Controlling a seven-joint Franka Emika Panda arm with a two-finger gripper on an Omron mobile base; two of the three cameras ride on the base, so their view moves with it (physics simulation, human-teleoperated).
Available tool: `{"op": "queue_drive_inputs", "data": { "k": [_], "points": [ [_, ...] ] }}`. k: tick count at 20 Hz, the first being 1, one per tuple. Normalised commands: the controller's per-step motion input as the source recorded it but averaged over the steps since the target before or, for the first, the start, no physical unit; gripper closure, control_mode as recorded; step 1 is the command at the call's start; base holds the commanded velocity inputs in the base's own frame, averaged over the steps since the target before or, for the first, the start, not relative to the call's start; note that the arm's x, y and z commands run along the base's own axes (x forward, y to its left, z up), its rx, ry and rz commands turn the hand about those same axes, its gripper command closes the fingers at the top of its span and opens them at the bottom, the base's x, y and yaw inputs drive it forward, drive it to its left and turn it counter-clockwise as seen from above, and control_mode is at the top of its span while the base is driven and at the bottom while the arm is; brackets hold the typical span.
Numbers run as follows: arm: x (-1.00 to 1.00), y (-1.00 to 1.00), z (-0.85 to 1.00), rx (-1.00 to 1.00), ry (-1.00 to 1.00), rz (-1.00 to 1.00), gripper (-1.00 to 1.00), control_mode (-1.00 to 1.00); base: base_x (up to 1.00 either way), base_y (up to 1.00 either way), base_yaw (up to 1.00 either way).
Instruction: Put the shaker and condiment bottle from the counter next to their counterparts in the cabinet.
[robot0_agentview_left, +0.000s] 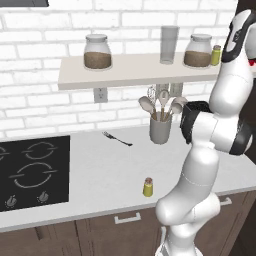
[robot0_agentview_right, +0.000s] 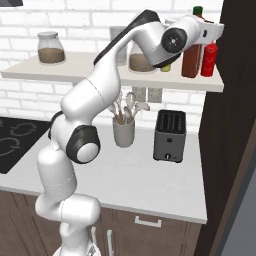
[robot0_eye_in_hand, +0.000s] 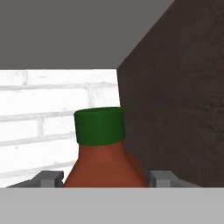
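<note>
White brick backs the cabinet (robot0_agentview_right: 100, 75), where the condiment bottle (robot0_agentview_right: 192, 57) is stood just beside the plain red bottle (robot0_agentview_right: 210, 59), near the dark end panel (robot0_agentview_right: 235, 100). It is seen between the jaws of the gripper (robot0_eye_in_hand: 103, 178); contact cannot be told. One shaker (robot0_agentview_left: 148, 187) is left on the table (robot0_agentview_left: 100, 170), its twin (robot0_agentview_left: 216, 55) on the cabinet.

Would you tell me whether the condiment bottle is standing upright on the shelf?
Upright: the condiment bottle stands on the cabinet, green cap on top.
</note>
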Motion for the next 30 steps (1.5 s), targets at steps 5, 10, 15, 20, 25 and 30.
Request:
{"op": "queue_drive_inputs", "data": {
  "k": [5,10,15,20,25,30],
  "points": [
    [0.0,-0.01,-0.28,0.0,-0.02,0.1,-1.0,-1.0,0.0,0.0,0.0],
    [-0.06,0.0,0.0,0.0,-0.02,0.02,-1.0,-1.0,0.0,0.0,0.0],
    [-0.03,0.1,0.0,0.0,-0.01,0.0,-1.0,-1.0,0.0,0.0,0.0],
    [-0.06,0.1,0.0,0.0,-0.01,0.0,-1.0,-1.0,0.0,0.0,0.0],
    [-0.09,0.12,0.06,0.0,-0.02,0.0,-1.0,-1.0,0.0,0.0,0.0],
    [-0.7,-0.02,0.17,-0.01,-0.03,-0.07,-1.0,-1.0,0.0,0.0,0.0]
  ]
}}
